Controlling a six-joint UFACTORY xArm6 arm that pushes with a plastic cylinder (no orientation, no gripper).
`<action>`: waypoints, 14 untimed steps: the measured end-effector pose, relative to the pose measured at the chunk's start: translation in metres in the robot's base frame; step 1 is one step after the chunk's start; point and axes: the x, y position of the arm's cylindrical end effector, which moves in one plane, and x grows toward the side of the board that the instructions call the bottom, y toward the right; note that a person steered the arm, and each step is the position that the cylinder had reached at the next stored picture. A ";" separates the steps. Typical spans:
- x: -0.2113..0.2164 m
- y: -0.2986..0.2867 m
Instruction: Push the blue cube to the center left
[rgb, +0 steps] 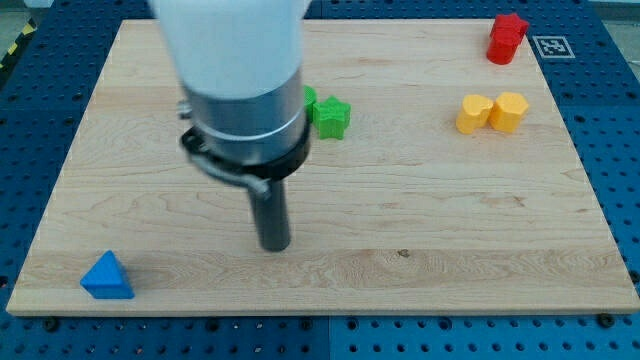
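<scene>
Tip (274, 245) on bare wood, blue wedge-shaped block (107, 277) far left.

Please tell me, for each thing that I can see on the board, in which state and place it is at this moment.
My tip: on the board's middle, touching no block.
Blue block: bottom left corner, untouched.
Green blocks: partly hidden behind the arm.
Two yellow blocks: touching, at the right.
Red block: top right corner.

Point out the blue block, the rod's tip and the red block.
blue block (107, 277): camera view, middle of its front face, which looks triangular.
my tip (275, 246): camera view, the rod's very bottom end, on the board.
red block (506, 38): camera view, middle of its body.
</scene>
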 end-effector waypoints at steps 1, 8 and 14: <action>-0.033 0.005; -0.155 -0.128; -0.163 -0.188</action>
